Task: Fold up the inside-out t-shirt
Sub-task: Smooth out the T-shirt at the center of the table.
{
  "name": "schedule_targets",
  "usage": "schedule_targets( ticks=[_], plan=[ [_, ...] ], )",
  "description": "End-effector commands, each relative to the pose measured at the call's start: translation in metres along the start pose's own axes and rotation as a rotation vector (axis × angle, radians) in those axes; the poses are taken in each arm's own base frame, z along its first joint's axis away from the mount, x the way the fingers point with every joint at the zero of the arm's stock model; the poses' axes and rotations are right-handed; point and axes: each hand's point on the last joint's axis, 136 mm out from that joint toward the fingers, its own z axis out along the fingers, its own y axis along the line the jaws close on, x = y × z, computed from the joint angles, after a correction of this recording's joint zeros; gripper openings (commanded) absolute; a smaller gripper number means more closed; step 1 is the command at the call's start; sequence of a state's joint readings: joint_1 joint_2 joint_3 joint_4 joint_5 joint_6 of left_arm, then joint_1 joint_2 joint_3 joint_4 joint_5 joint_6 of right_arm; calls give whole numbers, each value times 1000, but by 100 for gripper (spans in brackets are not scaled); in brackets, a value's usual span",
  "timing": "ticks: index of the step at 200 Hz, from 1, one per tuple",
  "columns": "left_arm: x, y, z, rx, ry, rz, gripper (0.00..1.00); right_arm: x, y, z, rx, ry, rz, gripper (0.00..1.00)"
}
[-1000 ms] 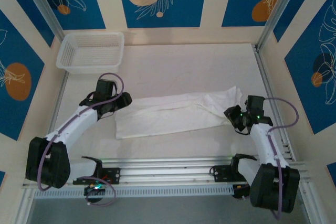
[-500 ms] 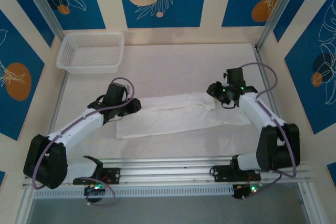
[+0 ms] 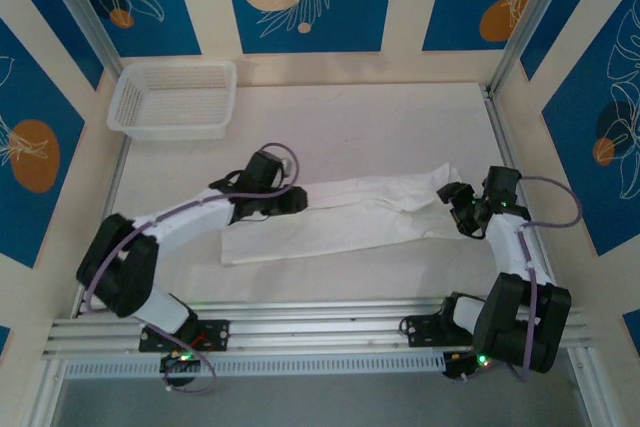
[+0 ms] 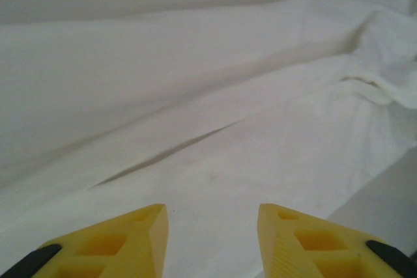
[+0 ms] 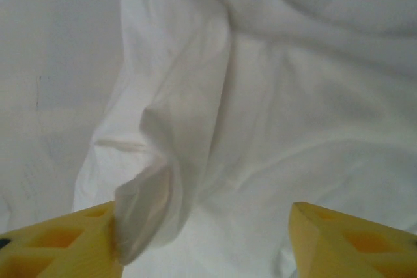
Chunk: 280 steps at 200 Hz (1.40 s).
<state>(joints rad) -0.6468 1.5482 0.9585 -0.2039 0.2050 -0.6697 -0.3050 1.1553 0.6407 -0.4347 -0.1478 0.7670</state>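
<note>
Inside-out t-shirt point(image 3: 340, 215): we log left gripper point(image 3: 299, 200) over its left half, right gripper point(image 3: 456, 209) at its right end, both open, clamping nothing, presumably to pinch cloth.

The t-shirt point(image 3: 350, 212) is soft white cloth, matt, creased into shallow folds. The surface point(image 3: 380, 122) beneath looks smooth, pale and matt. The basket point(image 3: 172, 97) is rigid white plastic mesh. The left pincer point(image 4: 210, 216) and right pincer point(image 5: 202, 219) have fingers point(image 4: 124, 242) of matt yellow plastic with moulded hollows. The arms point(image 3: 190, 217) wear smooth white shells with black joints. The rails point(image 3: 320, 319) are ribbed bare metal.
</note>
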Motion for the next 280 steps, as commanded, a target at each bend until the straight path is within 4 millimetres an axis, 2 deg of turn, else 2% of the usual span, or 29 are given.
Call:
schedule_targets(
  ticks=[1, 27, 42, 57, 66, 76, 87, 114, 132, 158, 174, 201, 220, 233, 249, 264, 271, 280],
  plan=[
    [-12, -41, 19, 101, 5, 63, 41, 25, 14, -1, -86, 136, 6, 71],
    [-23, -71, 47, 140, 26, 101, 41, 30, 13, -7, -105, 145, 39, 81],
    [-29, -100, 60, 198, 48, 136, 42, 35, 10, -7, -107, 160, 58, 84],
    [-26, -133, 76, 261, 102, 172, 43, 38, 4, -7, -91, 168, 71, 84],
    [-24, -150, 88, 294, 134, 177, 43, 38, 2, -7, -93, 170, 84, 79],
    [-22, -158, 104, 288, 152, 171, 43, 39, 1, -8, -99, 171, 97, 70],
    [-21, -158, 121, 252, 170, 155, 41, 39, 0, -8, -101, 175, 106, 62],
    [-15, -132, 156, 108, 201, 95, 34, 37, -3, -16, -88, 165, 112, 60],
    [-3, -109, 171, 31, 237, 60, 30, 28, -1, -29, -102, 129, 144, 71],
    [11, -89, 180, -26, 270, 22, 28, -4, 11, -57, -190, 27, 239, 83],
    [12, -91, 179, -22, 276, 18, 28, -21, 22, -72, -231, -23, 250, 85],
    [0, -101, 167, -13, 239, 40, 30, -37, 36, -87, -253, -69, 223, 85],
    [-18, -123, 141, 46, 181, 71, 36, -36, 47, -82, -278, -62, 150, 73],
    [-37, -142, 108, 90, 105, 104, 43, -26, 52, -66, -255, -19, 86, 55],
    [-54, -152, 61, 97, 1, 140, 47, -12, 55, -38, -190, 61, 4, 32],
    [-53, -144, 28, 74, -45, 161, 47, -3, 55, -9, -124, 154, -65, 11],
    [-46, -134, 18, 50, -46, 160, 42, -1, 54, 6, -92, 197, -93, 0],
    [-34, -116, 9, 10, -40, 150, 32, -3, 48, 24, -34, 239, -104, 0]
  ],
)
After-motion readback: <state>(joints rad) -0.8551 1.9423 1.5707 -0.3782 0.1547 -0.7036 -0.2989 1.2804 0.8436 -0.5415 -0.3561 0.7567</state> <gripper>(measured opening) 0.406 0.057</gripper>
